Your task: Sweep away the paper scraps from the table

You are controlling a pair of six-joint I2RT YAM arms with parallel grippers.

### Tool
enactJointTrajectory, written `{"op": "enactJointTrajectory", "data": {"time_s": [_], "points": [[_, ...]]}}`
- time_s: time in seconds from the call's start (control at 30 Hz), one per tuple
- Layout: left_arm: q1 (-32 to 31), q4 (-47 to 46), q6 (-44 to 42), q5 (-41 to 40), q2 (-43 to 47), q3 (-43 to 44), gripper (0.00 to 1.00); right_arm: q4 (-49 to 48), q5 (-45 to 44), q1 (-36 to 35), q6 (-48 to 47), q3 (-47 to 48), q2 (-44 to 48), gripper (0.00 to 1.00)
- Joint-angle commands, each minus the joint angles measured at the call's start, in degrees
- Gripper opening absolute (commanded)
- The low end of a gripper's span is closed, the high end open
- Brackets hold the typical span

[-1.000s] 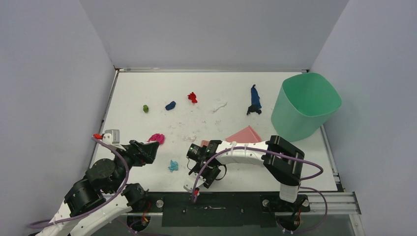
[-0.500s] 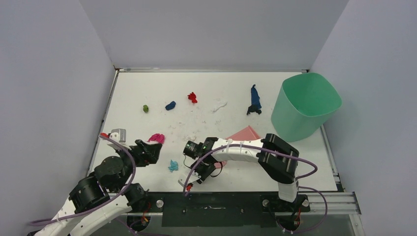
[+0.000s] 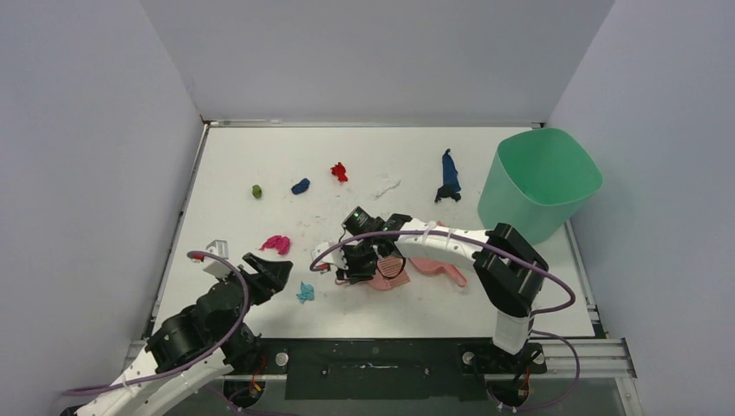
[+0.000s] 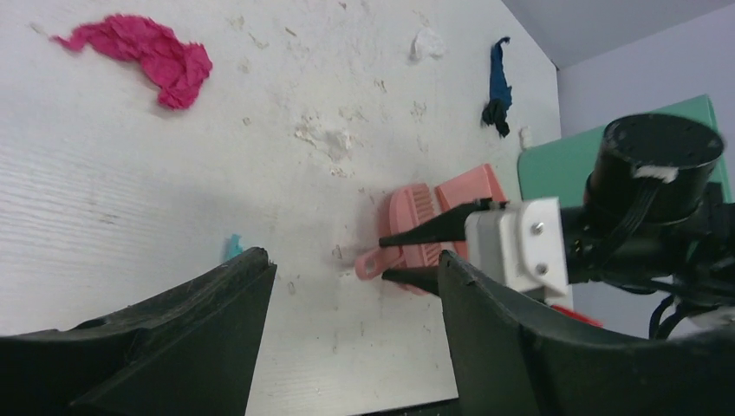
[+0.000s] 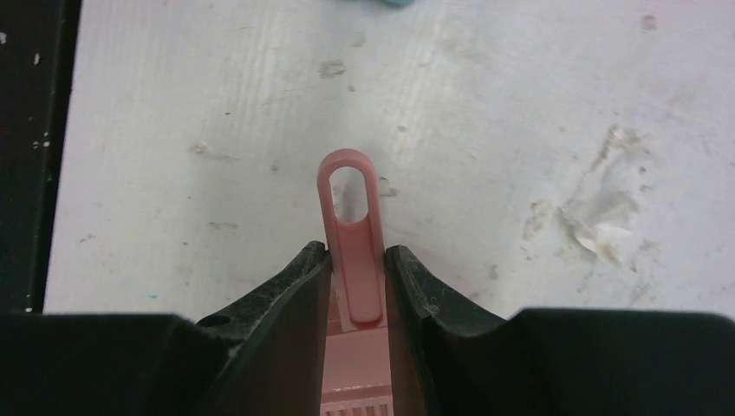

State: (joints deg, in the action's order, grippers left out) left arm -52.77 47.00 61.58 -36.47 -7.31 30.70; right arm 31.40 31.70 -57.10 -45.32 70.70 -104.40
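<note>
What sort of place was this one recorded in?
Probably a lab test cell, not a home: a white table boxed in by plain grey-lilac walls, two robot arms bolted at its near edge, and coloured paper scraps scattered near a green bin.

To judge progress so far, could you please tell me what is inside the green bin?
Inside the green bin, only its bare green inner wall shows, and nothing lies in view there. The near wall covers its bottom, so that part cannot be checked.

Head of pink brush [image 5: 351,251] cut off
</note>
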Motion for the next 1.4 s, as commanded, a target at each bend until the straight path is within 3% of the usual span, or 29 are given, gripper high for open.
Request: {"op": "enactJointTrajectory", "data": {"time_s": [0.0,0.33,0.47,0.73,0.93,1.2,1.37], "points": [[0.13,-9.57,5.43,7.69,-0.49,-4.66,0.67,-6.56,4.83,1.62,6.91,0.78,4.55,0.05],[0.52,-23.58,10.18,16.43,-14.34,-9.11,0.59,-9.03,5.54,1.93,9.39,-1.01,6.88,0.05],[1.13,-29.61,13.85,17.18,-16.89,-11.74,0.50,-8.78,5.36,2.12,9.48,-1.09,7.61,0.05],[4.95,-39.30,16.74,22.95,-19.88,-17.12,0.47,-8.81,6.99,2.31,9.98,-1.97,8.72,0.05],[6.99,-48.19,18.57,26.97,-23.41,-20.39,0.39,-8.81,6.89,2.35,9.82,-2.35,9.04,0.05],[7.41,-53.75,18.25,30.01,-29.23,-20.73,0.35,-9.24,6.94,2.41,10.08,-2.36,9.06,0.05],[7.66,-55.77,17.31,32.03,-32.98,-20.19,0.25,-9.12,7.10,2.32,9.74,-2.31,8.92,0.05]]}}
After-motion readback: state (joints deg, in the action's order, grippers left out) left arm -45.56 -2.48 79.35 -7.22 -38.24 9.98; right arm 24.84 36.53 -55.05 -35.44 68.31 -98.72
